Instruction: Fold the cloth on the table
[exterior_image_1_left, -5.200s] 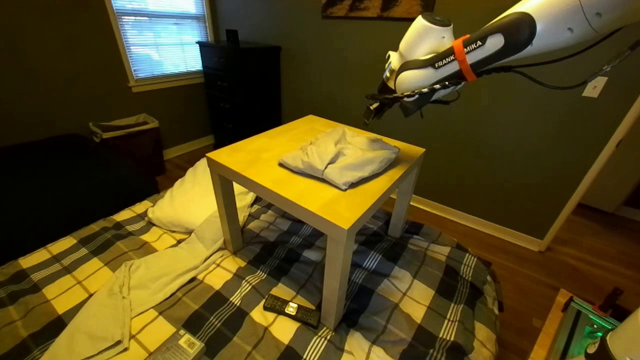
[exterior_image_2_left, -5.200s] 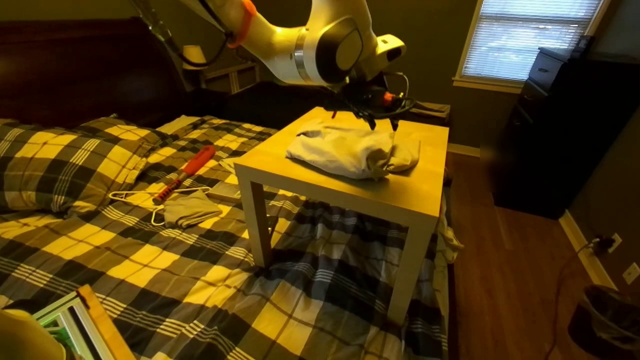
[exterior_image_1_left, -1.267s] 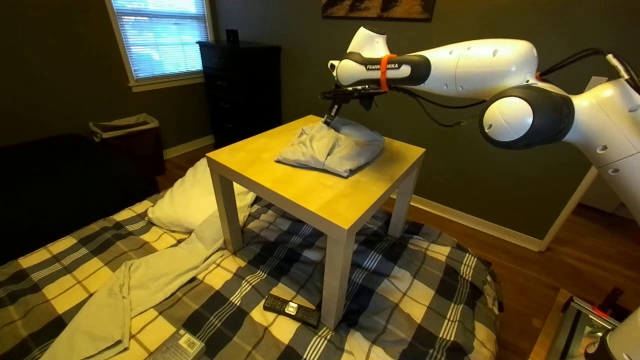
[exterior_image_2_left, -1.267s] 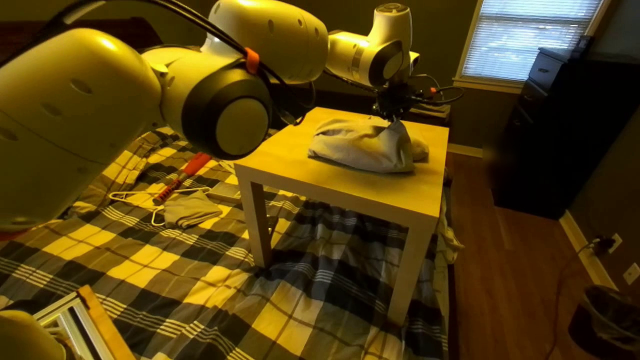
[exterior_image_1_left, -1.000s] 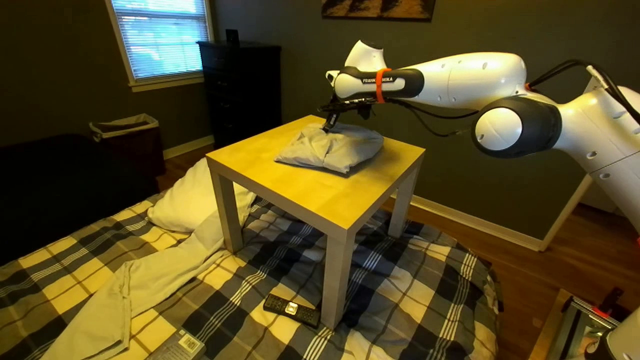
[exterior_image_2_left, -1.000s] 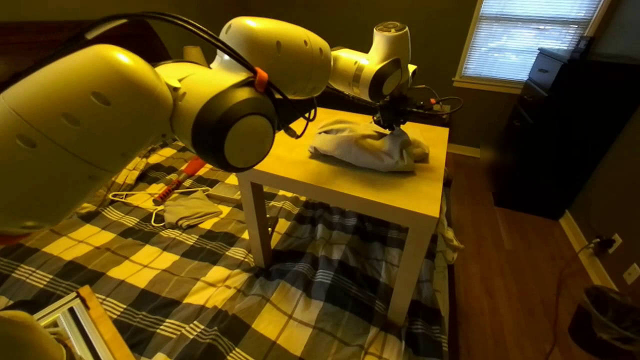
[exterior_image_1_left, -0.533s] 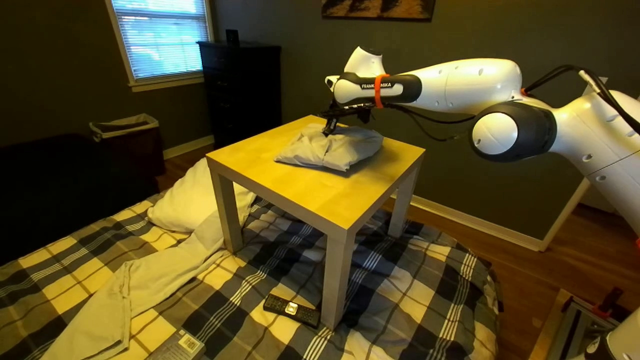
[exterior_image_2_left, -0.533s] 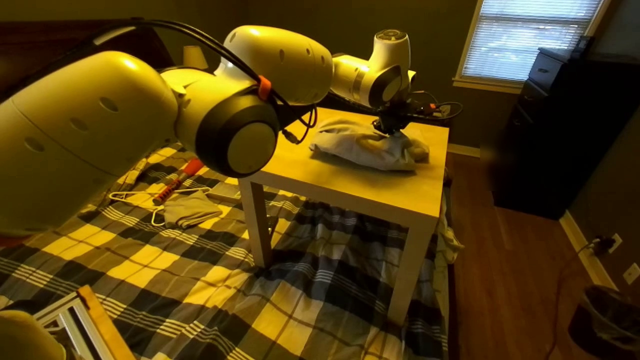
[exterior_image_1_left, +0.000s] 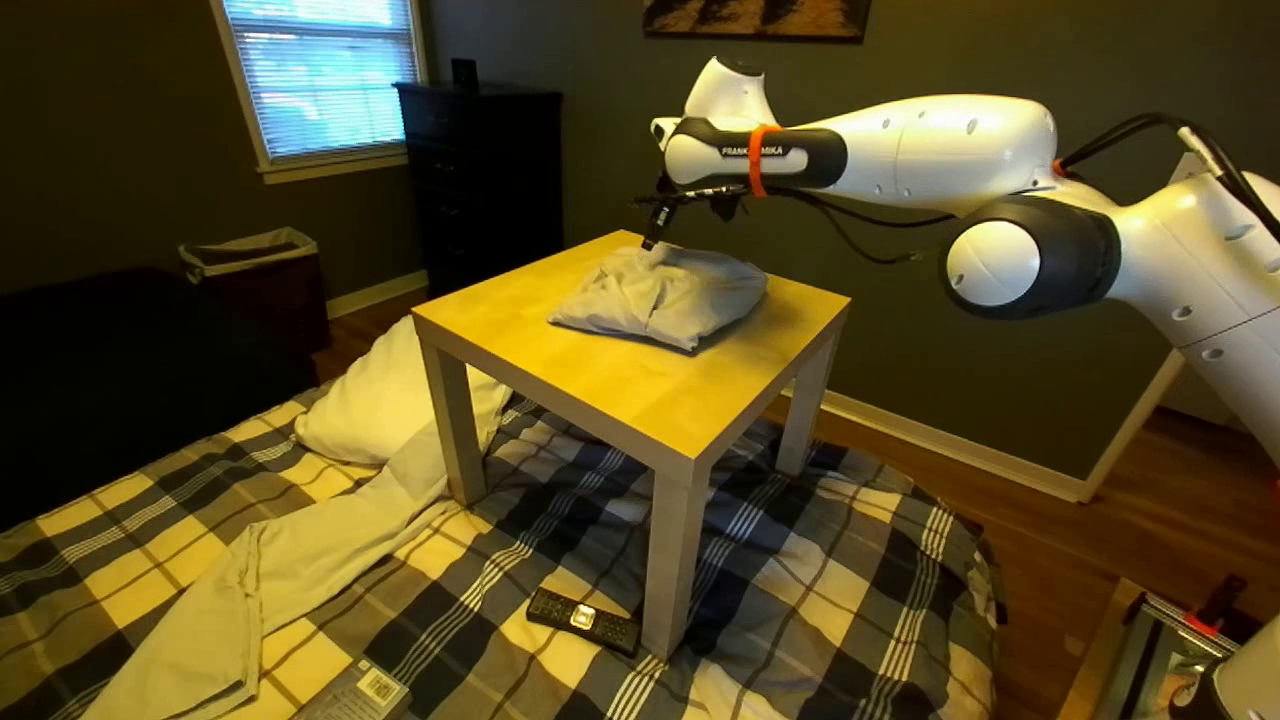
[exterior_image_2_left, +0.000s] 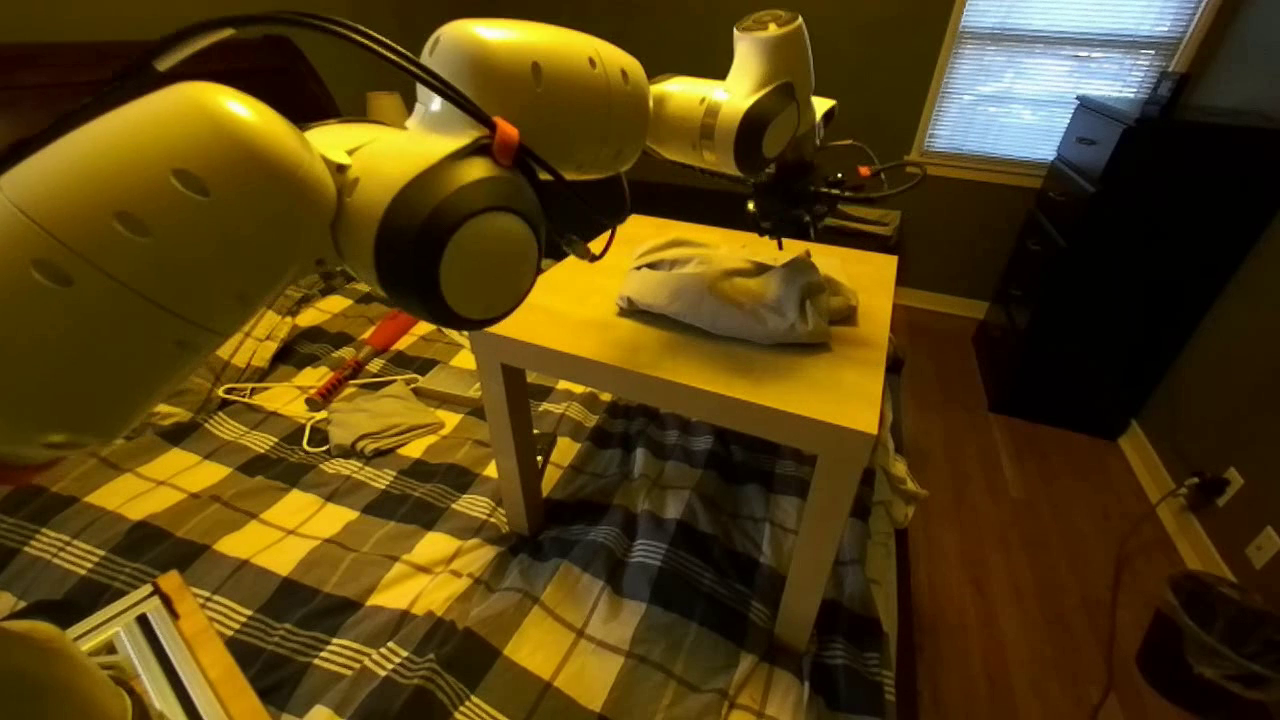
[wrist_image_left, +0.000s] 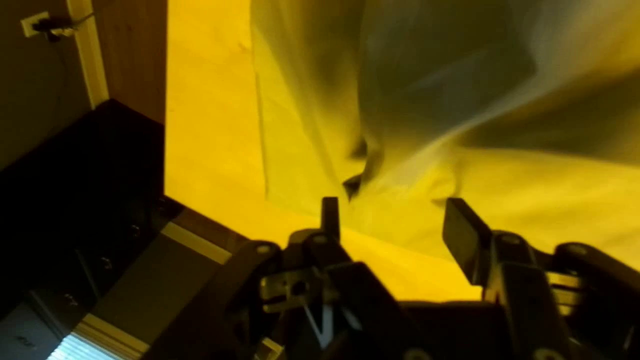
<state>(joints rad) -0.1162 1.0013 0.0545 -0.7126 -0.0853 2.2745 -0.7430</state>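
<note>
The pale grey-white cloth (exterior_image_1_left: 665, 300) lies bunched and wrinkled on the yellow top of the small table (exterior_image_1_left: 560, 365). It shows in both exterior views, with a small raised peak at one end (exterior_image_2_left: 740, 300). In the wrist view the cloth (wrist_image_left: 425, 115) fills the upper right, its edge near the table's edge (wrist_image_left: 210, 125). My gripper (wrist_image_left: 390, 205) is open, its two fingers wide apart with nothing between them. In both exterior views the gripper (exterior_image_1_left: 652, 240) is just above the cloth's back end; whether a fingertip touches it is hard to tell.
The table stands on a plaid bedspread (exterior_image_1_left: 840, 570). A white pillow (exterior_image_1_left: 365, 400) and a long pale fabric (exterior_image_1_left: 310, 560) lie beside it. A remote (exterior_image_1_left: 582, 620) lies by a front leg. A dark cabinet (exterior_image_1_left: 485, 180) stands behind. A red-handled tool (exterior_image_2_left: 365, 355) and hanger lie on the bed.
My gripper came over the cloth and held a raised part of it, lowered it, then opened and rose a little. The cloth has shifted toward the table's back and stayed down.
</note>
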